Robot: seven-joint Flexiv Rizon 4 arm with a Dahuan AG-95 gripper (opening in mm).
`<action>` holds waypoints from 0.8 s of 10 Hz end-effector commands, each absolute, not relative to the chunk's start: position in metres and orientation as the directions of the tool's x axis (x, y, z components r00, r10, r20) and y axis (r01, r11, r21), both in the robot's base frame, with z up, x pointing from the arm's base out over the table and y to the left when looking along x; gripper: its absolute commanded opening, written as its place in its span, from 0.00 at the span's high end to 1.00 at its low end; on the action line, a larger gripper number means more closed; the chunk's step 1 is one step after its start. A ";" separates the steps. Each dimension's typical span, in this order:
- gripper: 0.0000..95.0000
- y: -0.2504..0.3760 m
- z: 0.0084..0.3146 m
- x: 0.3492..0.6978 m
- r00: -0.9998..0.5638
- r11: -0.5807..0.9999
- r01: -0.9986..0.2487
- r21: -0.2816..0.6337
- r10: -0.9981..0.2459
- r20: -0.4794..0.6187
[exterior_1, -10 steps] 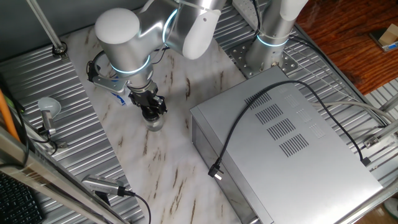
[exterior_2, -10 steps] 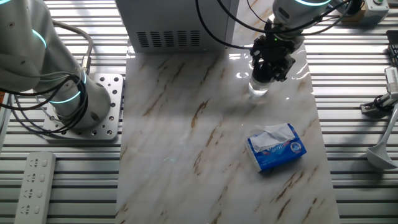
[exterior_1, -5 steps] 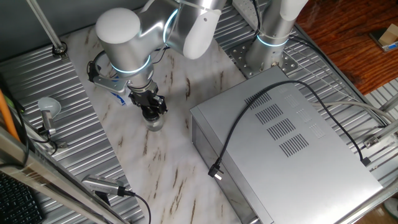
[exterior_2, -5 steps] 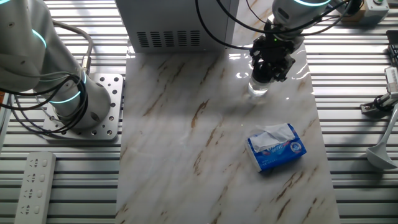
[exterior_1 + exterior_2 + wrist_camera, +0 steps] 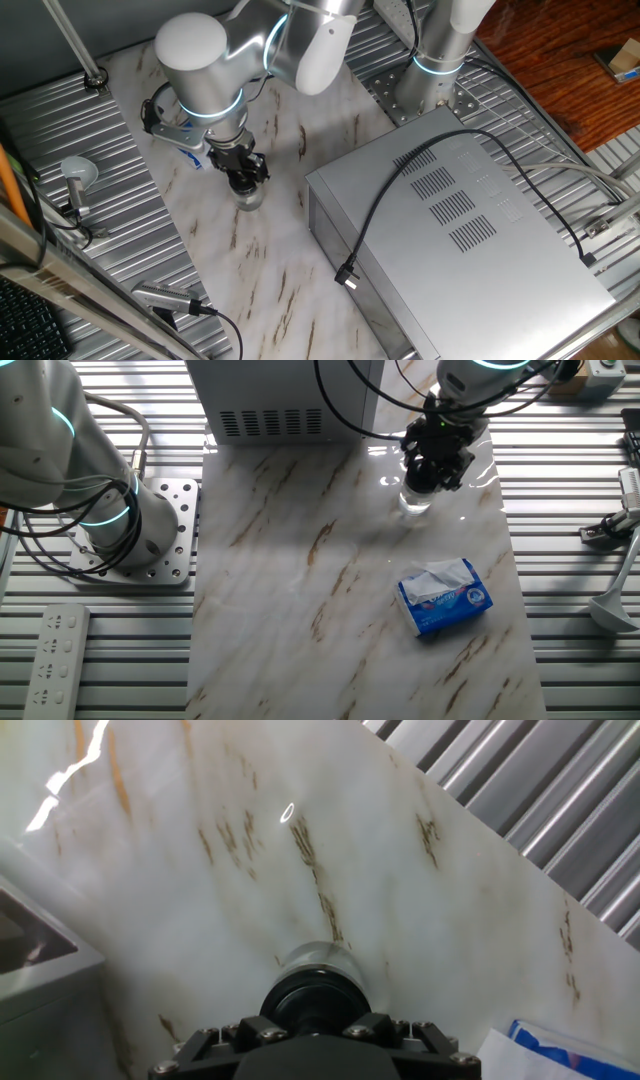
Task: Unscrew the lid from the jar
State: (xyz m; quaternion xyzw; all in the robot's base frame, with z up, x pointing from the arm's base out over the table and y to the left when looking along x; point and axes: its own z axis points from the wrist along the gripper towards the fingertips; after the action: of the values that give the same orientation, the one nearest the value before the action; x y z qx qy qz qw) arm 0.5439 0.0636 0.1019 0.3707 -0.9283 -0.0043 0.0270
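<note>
The jar (image 5: 250,199) is small and clear and stands upright on the marble top, left of the grey box. Its glass body (image 5: 414,505) shows just below the hand in the other fixed view. The black lid (image 5: 315,996) sits on the jar (image 5: 313,958) in the hand view, at the bottom centre. My gripper (image 5: 246,178) comes straight down onto the jar's top and is shut on the lid, with black fingers (image 5: 370,1026) pressed against both sides of it. In the fixed views the lid shows below the gripper (image 5: 432,472).
A large grey metal box (image 5: 460,230) with a black cable (image 5: 400,195) across it fills the right side. A blue-and-white packet (image 5: 445,597) lies on the marble near the jar. A second arm's base (image 5: 110,520) stands on the ribbed metal beside the marble top.
</note>
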 end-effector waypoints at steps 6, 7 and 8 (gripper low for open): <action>0.60 0.064 0.102 0.543 -0.629 0.631 -0.776 0.020 -0.776 0.041; 0.60 0.064 0.102 0.543 -0.614 0.615 -0.788 0.019 -0.788 0.039; 0.60 0.064 0.102 0.543 -0.600 0.600 -0.799 0.020 -0.800 0.036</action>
State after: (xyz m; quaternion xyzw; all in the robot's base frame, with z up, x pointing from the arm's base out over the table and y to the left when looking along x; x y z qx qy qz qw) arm 0.5436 0.0634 0.1018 0.4456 -0.8950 -0.0006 0.0210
